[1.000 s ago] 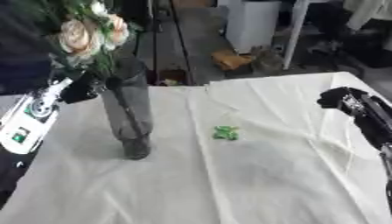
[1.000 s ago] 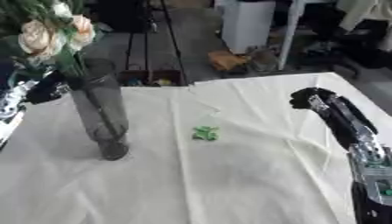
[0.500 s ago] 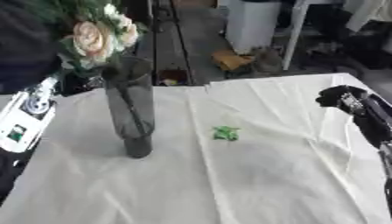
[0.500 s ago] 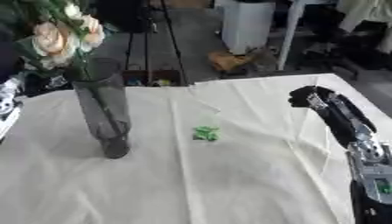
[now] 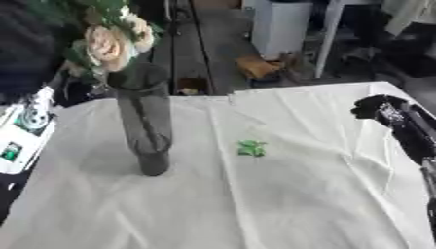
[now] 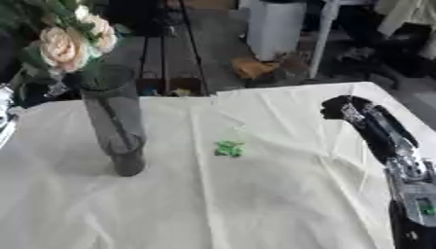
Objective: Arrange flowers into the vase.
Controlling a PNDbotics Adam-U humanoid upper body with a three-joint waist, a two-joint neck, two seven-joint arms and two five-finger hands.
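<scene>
flowers (image 5: pixel 109 41) seated in the dark vase (image 5: pixel 145 124) at the tabletop (image 6: pixel 255 204) left, placing step near done; left robot hand (image 5: pixel 61 92) behind vase, grasp impossible to tell; right robot hand (image 6: pixel 345 108) curled, empty; next calls for clean withdrawal without tipping.

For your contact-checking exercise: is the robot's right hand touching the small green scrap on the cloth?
Apart. In the right eye view the right hand is at the table's far right, with bare white cloth between it and the green scrap.
</scene>
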